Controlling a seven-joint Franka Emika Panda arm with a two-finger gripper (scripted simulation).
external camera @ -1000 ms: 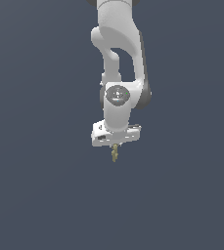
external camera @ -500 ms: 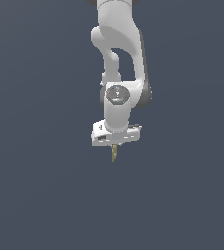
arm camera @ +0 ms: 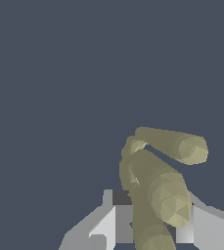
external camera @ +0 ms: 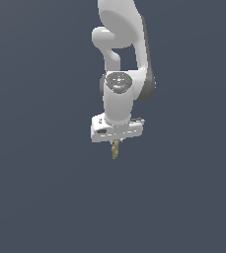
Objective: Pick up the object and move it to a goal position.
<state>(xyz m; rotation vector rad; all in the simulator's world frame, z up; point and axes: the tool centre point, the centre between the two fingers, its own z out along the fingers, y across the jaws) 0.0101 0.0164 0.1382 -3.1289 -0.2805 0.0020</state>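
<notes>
The object (external camera: 115,148) is a small lumpy olive-yellow, banana-like piece that hangs straight down from under the white hand of the arm in the exterior view. My gripper (external camera: 116,144) is shut on its upper end, so only the lower part sticks out below the hand. The wrist view shows the object (arm camera: 157,185) close up as a bunch of curved olive lobes clamped between the two grey-white fingers (arm camera: 103,227). It is lifted, with only the plain dark background around it.
The white arm (external camera: 120,59) rises from the hand to the exterior view's upper edge. Everything else in both views is a uniform dark blue-grey surface with no other objects or edges showing.
</notes>
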